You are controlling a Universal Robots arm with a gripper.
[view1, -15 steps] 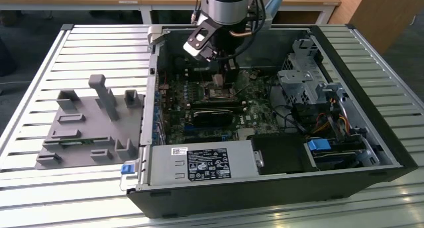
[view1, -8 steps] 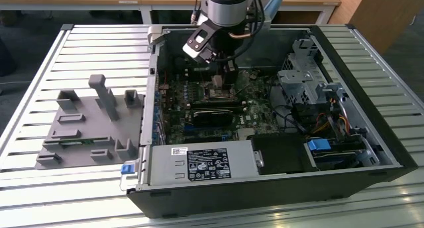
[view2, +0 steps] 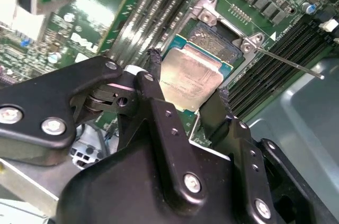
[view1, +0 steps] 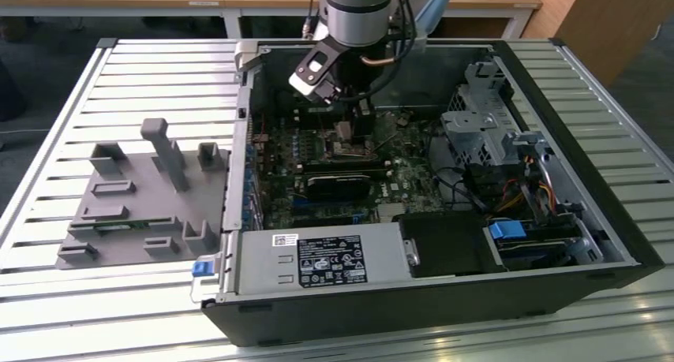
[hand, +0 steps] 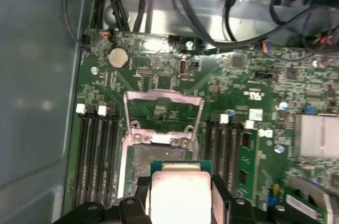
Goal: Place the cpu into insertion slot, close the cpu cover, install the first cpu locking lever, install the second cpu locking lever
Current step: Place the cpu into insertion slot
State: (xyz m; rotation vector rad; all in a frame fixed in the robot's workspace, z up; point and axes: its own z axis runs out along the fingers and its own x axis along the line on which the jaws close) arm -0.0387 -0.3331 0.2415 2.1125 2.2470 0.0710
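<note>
My gripper [view2: 188, 83] is shut on the cpu [view2: 193, 70], a flat square chip with a pale silver top, its black fingers [view2: 153, 68] clamping two opposite edges. The chip hangs just above the insertion slot [view2: 217, 38], a dark recess with a silvery rim, and overlaps its nearer part. In the first wrist view the cpu [hand: 180, 192] sits before the slot [hand: 159, 158], and the cpu cover [hand: 161, 99] is swung open beyond it, green board showing through its window. A thin locking lever [view2: 291, 62] sticks out sideways. In the exterior view the gripper [view1: 342, 125] reaches down into the open computer case.
Memory slots [hand: 95, 150] flank the socket on both sides. A black card [view1: 342, 184] and a white-labelled grey box [view1: 321, 259] lie nearer in the case, with a drive cage [view1: 484, 133] and cables [view1: 526, 192] at the exterior view's right. A grey fixture [view1: 137, 196] stands outside at the left.
</note>
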